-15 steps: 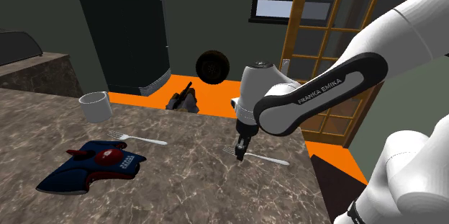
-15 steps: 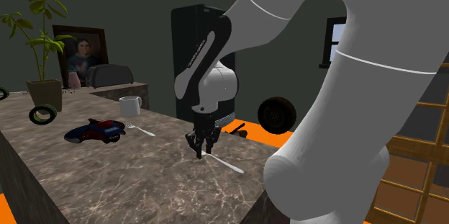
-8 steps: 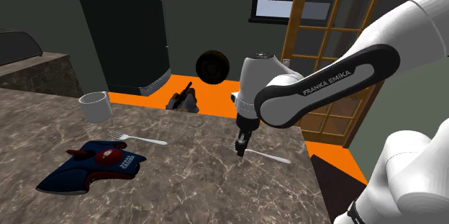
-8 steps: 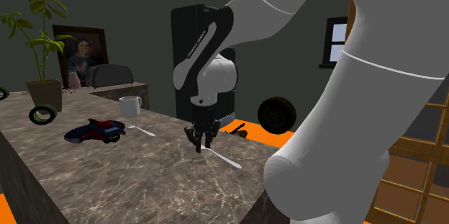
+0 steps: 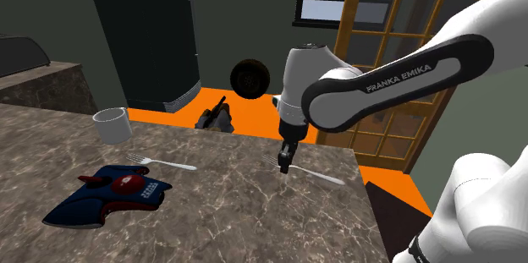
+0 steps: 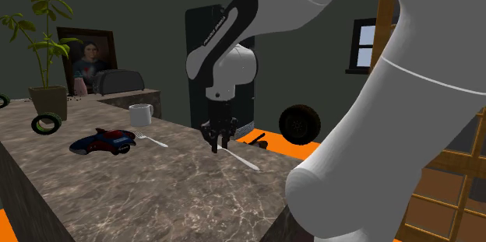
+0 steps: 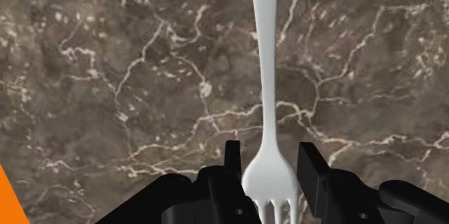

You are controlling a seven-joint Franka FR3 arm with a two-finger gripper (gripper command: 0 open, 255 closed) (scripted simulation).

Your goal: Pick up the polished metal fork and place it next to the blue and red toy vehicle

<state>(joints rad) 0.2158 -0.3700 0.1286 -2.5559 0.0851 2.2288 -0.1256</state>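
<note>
My gripper is shut on the tine end of a pale silvery fork, which hangs a little above the dark marble counter near its far right corner. In the wrist view the two fingers clasp the fork just above its tines, and the handle points away from the hand. The blue and red toy vehicle lies at the shoulder view's left, well apart from the gripper. The second exterior view has the gripper, the fork and the toy.
A second fork lies just beyond the toy, with a white cup behind it. A potted plant and a dark ring stand at the counter's far end. The counter's edge drops to an orange floor.
The gripper has risen and drifted slightly toward the counter's far edge, carrying the fork up off the marble with it. The toy, second fork and cup have not moved.
</note>
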